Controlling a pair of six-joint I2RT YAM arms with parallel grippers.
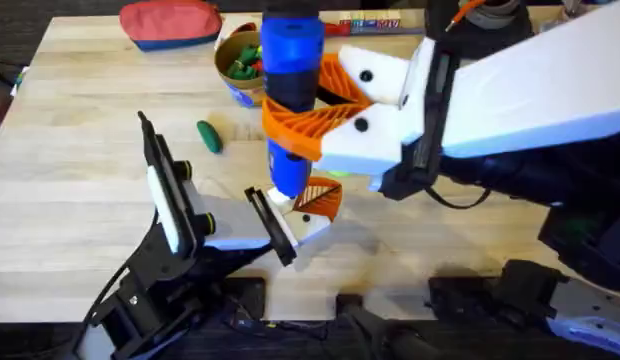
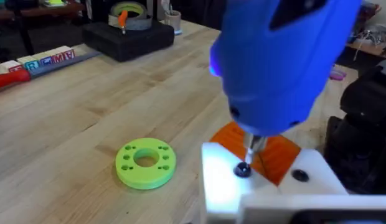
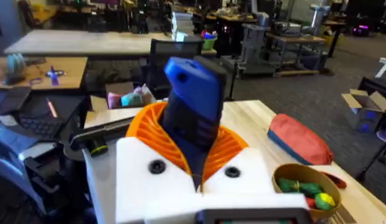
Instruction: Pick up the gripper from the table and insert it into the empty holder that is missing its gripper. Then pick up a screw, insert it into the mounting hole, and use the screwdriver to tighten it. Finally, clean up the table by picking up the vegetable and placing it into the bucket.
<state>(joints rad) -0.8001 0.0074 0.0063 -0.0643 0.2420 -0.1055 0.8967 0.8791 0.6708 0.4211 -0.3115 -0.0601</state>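
My right gripper (image 1: 312, 118), white fingers with orange ribbed pads, is shut on the blue screwdriver (image 1: 290, 60), held upright over the table's middle. In the left wrist view its metal tip rests on a dark screw (image 2: 243, 169) in the white holder (image 2: 221, 180). The orange gripper (image 2: 277, 152) sits in that holder. The holder is part of my left gripper (image 1: 286, 236). The dark green vegetable (image 1: 209, 136) lies on the table to the left. The bucket (image 1: 230, 62) stands at the back with toy items inside.
A red zip pouch (image 1: 170, 22) lies at the back left beside the bucket. A lime-green disc with holes (image 2: 145, 163) lies flat close to the holder. A red-handled tool and letter blocks (image 1: 370, 22) line the far edge.
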